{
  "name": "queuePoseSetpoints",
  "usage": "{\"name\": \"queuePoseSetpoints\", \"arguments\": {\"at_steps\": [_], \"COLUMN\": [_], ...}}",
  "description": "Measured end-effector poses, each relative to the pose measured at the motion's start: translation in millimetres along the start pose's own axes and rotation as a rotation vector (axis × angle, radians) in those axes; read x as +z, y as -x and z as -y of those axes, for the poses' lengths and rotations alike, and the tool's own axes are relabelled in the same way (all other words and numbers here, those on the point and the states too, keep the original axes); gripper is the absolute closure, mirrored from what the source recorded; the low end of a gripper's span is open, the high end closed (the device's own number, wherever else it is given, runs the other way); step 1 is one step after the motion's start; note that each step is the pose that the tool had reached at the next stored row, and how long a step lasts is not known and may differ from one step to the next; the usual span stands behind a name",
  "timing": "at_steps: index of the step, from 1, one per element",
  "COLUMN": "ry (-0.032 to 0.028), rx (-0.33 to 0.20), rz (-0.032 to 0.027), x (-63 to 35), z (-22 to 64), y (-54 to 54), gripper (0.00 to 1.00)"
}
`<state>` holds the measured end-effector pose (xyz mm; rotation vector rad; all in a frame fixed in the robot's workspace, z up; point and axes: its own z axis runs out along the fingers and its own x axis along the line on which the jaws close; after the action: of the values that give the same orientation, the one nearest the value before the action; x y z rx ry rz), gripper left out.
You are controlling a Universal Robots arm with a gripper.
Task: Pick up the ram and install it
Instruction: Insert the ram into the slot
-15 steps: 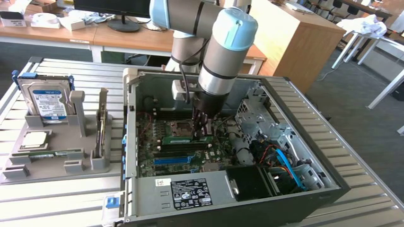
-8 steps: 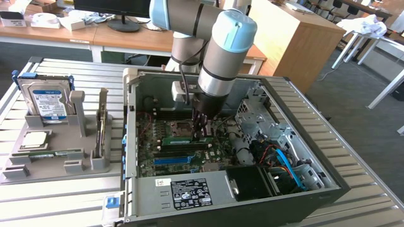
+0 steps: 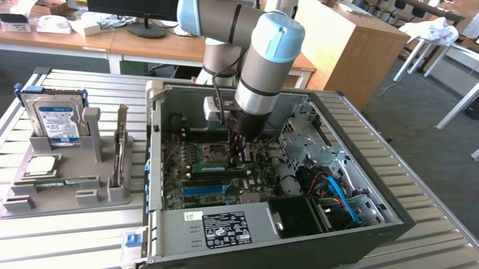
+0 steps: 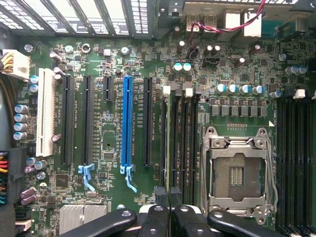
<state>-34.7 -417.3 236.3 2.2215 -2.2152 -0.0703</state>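
Tight pocket inside the open computer case (image 3: 153,168)
Lies open from above; hemmed on the exterior view's right by drive cage (image 3: 311,129) and cables (image 3: 337,193), at the near edge by power supply (image 3: 224,227); ram (image 3: 213,166) on edge beside the CPU socket (image 3: 215,150).

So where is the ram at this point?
Inside the case in the exterior view, the ram is in the gripper's jaws at the motherboard, between the CPU socket and the blue slot.
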Motion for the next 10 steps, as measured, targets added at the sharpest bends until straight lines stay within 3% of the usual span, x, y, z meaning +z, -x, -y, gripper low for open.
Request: {"name": "queuePoseSetpoints", "arguments": {"at_steps": [10], "ry": [0.0], "rx": [0.0], "rz": [0.0], "x": [-0.1], "z": [0.0], "y": [-2.4], "gripper": [0.88]}}
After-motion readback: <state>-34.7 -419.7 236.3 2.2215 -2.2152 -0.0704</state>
